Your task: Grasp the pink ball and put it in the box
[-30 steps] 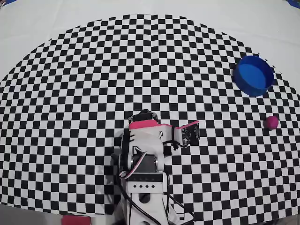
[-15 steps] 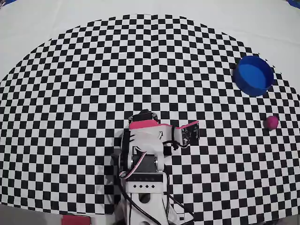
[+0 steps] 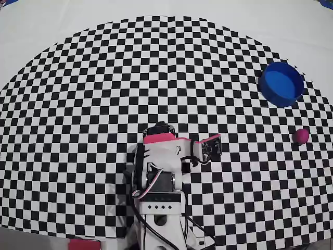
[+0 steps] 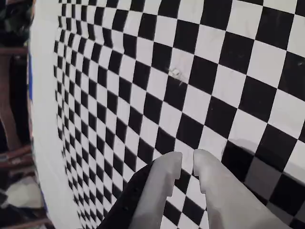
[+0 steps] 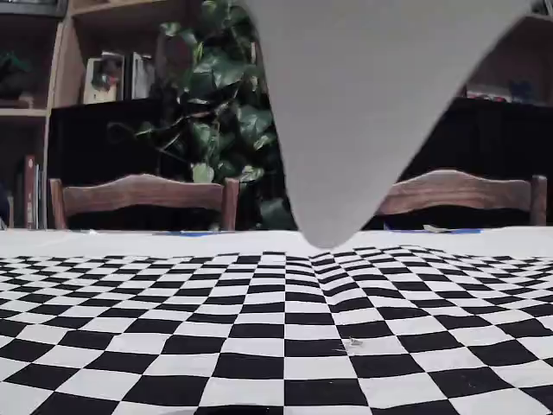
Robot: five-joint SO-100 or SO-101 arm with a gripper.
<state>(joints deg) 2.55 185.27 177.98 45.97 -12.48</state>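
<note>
Folded low over its base, the arm (image 3: 158, 161) holds its gripper (image 4: 187, 164) just above the checkered cloth (image 3: 104, 104), the pale fingers (image 4: 167, 167) nearly together with only a thin slit between them and nothing in it. Far off to the gripper's right in the overhead view sits the box (image 3: 281, 84), a round bright blue bowl with low walls. About as far off as the box, and well apart from the gripper on that same side, lies the pink ball (image 3: 301, 136), a small magenta sphere resting alone on the cloth.
</note>
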